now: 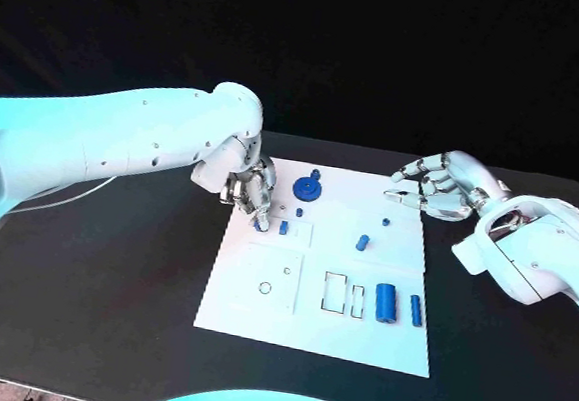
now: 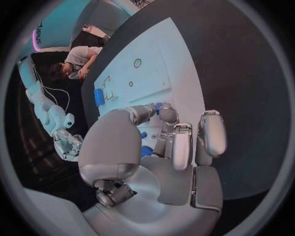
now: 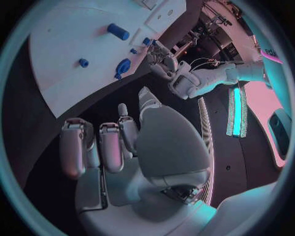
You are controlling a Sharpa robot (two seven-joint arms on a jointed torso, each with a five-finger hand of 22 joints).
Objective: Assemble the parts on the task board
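Observation:
The white task board (image 1: 309, 319) lies in the middle of the table. My left hand (image 1: 248, 187) reaches down over its far left edge and pinches a small blue peg (image 1: 260, 223) at its fingertips; the left wrist view shows blue (image 2: 159, 105) between thumb and finger. Another blue peg (image 1: 286, 227) stands just beside it. A round blue gear-like part (image 1: 307, 189) lies behind them. My right hand (image 1: 437, 186) hovers at the board's far right corner, fingers loosely bent and apart, holding nothing. The right wrist view shows the hand (image 3: 123, 142) off the board (image 3: 68, 44).
A thick blue cylinder (image 1: 386, 302) and a thinner one (image 1: 417, 310) lie at the board's right side next to two rectangular slots (image 1: 335, 293). Small blue pieces (image 1: 364, 241) (image 1: 386, 218) sit mid-board. A round hole (image 1: 266, 287) is at the left. Black table surrounds the board.

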